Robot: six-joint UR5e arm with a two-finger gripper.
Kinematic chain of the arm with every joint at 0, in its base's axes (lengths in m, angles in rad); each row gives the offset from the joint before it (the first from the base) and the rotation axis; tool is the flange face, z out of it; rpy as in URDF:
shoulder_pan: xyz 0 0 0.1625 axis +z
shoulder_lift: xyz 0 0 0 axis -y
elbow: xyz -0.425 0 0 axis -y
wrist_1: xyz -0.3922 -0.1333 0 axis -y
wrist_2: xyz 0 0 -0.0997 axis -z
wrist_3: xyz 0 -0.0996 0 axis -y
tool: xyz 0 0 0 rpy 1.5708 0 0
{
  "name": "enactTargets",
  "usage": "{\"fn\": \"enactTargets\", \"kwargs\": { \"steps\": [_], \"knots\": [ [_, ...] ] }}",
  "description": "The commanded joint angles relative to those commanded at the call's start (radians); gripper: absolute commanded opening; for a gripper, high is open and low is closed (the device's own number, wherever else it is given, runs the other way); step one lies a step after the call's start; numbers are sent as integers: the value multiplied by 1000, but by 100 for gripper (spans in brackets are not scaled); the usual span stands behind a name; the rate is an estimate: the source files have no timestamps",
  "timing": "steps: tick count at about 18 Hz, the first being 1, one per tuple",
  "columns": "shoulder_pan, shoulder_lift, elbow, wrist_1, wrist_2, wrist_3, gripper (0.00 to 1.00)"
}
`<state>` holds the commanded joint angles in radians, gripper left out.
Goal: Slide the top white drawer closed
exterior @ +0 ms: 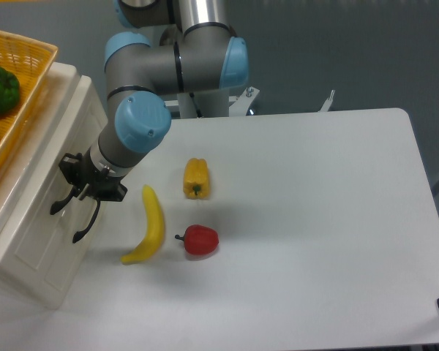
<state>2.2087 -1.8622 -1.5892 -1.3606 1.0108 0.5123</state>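
Note:
The top white drawer (79,145) is the upper cream-white front of the cabinet at the left, and it sits nearly flush with the cabinet body. Its black curved handle (58,203) juts out to the right. My gripper (79,187) presses against this drawer front just above the handle, and its black fingers are slightly open with nothing held. The lower drawer's matching black handle (85,224) is just below and right of it.
A yellow wicker basket (31,69) holding a green pepper (0,89) rests on the cabinet top. On the white table lie a banana (151,228), a yellow pepper (196,178) and a red pepper (200,240), all close to the right of my gripper.

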Motion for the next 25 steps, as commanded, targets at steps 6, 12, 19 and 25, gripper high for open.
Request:
{"fn": "enactTargets", "kwargs": {
  "steps": [6, 12, 19, 25],
  "knots": [
    [124, -9, 11, 0, 83, 2, 34],
    [221, -63, 78, 20, 167, 2, 48],
    [354, -140, 80, 176, 219, 8, 70],
    [428, -190, 94, 248, 219, 90, 100]
  ]
}}
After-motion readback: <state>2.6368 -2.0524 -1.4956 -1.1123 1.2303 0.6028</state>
